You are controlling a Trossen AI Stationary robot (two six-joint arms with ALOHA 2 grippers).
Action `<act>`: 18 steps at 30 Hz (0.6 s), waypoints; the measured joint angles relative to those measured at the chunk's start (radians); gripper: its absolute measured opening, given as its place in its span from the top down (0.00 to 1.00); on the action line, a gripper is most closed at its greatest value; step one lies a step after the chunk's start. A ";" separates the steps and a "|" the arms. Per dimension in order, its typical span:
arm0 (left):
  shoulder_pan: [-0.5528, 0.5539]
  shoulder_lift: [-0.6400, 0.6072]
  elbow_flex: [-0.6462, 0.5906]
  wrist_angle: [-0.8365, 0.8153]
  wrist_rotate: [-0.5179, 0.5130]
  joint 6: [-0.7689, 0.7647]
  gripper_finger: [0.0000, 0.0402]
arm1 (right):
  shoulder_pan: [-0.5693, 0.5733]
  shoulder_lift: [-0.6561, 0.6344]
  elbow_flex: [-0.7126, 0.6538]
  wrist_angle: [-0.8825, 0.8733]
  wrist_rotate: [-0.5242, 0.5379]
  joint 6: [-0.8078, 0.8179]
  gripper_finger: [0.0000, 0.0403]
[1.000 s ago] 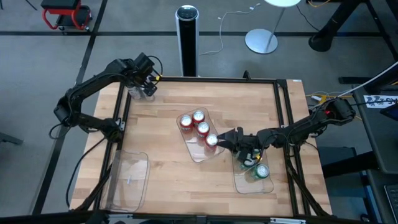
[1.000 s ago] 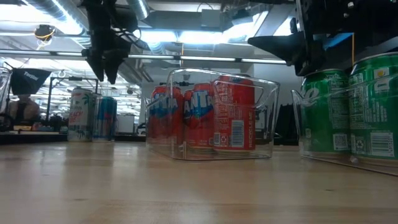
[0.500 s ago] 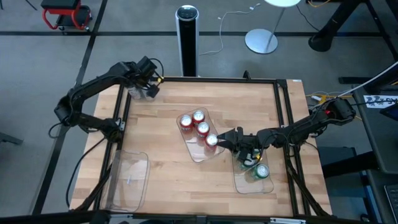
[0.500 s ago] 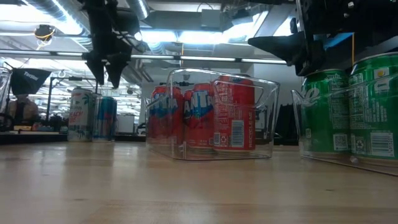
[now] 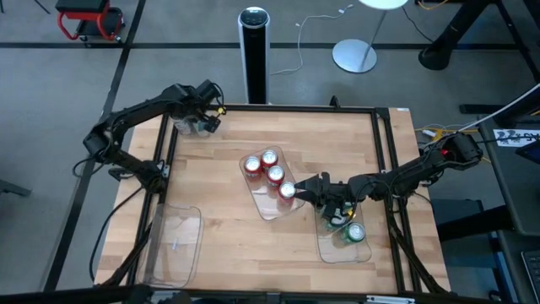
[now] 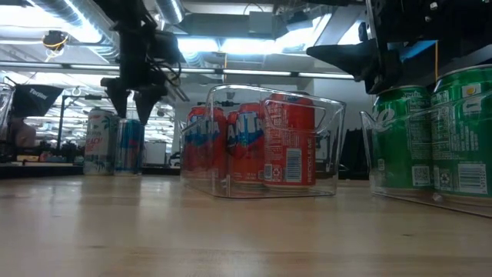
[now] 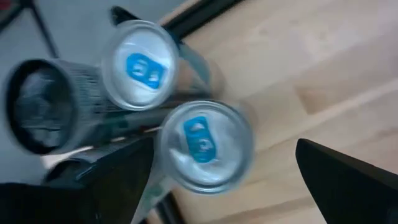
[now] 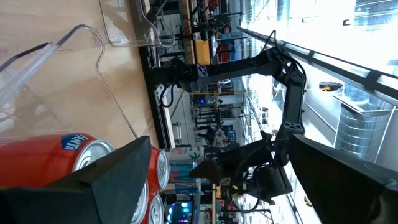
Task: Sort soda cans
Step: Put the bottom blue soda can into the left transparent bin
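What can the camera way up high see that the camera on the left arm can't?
Only the high view shows the whole wooden table, the tray of red cans, the tray of green cans, the empty tray, the right hand near the red cans and the tall black cylinder on the floor.

Only the left wrist view shows the blue tabs on the silver can tops.

Both show the two silver cans at the table's far left corner, under the open left hand.

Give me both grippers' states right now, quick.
Left gripper: open, holding nothing, above a blue-tabbed silver can at the table's far left corner.
Right gripper: open, empty, hovering beside the tray of red cans.
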 joint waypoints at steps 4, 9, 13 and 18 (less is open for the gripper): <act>0.000 -0.002 0.000 -0.005 -0.043 -0.003 0.05 | 0.000 0.000 0.000 0.000 0.000 0.000 0.07; 0.016 -0.003 -0.002 0.005 -0.049 -0.011 0.05 | 0.000 0.000 0.000 0.000 0.000 0.000 0.07; 0.050 0.007 -0.029 0.041 -0.023 -0.009 0.05 | 0.000 0.000 0.000 0.000 -0.002 0.000 0.07; 0.056 0.006 -0.042 0.082 0.017 0.005 0.05 | 0.000 0.001 0.000 0.001 -0.005 0.001 0.07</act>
